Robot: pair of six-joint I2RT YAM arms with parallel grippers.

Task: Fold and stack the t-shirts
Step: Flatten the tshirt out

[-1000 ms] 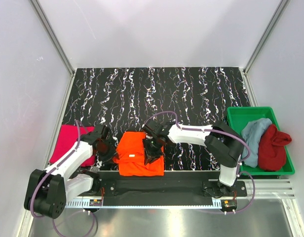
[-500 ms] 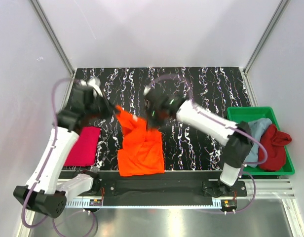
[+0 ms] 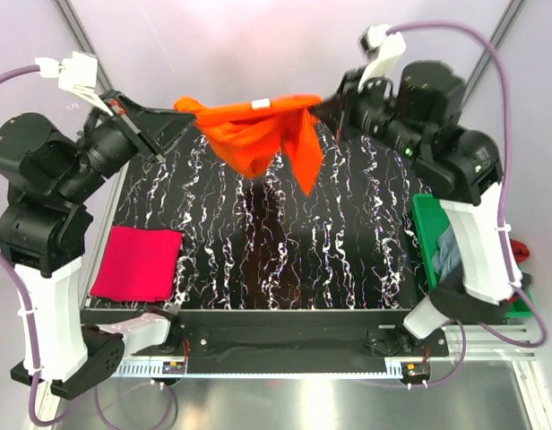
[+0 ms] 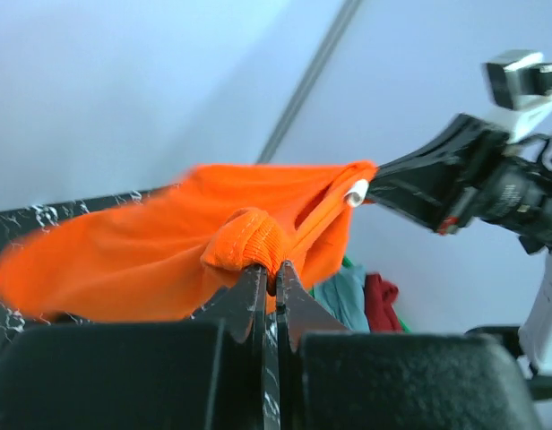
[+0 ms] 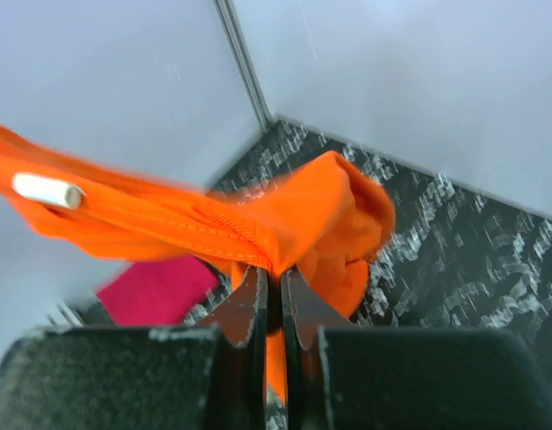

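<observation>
The bright orange t-shirt [image 3: 258, 133] hangs high above the table, stretched between both arms with its lower part drooping. My left gripper [image 3: 182, 113] is shut on its left end, where a bunched hem [image 4: 245, 244] sits between the jaws [image 4: 269, 269]. My right gripper [image 3: 323, 106] is shut on the right end, pinching a seam of the cloth [image 5: 321, 215] at the fingertips [image 5: 269, 273]. A folded magenta-pink t-shirt [image 3: 137, 262] lies flat at the table's left front. The light blue t-shirt [image 4: 343, 300] and the dark red t-shirt [image 4: 381, 300] lie in the tray.
The green tray [image 3: 422, 224] stands at the right edge, mostly hidden behind my right arm. White walls with metal corner posts [image 3: 97, 67] enclose the black marbled table [image 3: 285, 242].
Both grippers closed on the orange t-shirt near the table's front and lifted it high and far back. It has opened out from a folded square into a hanging span.
</observation>
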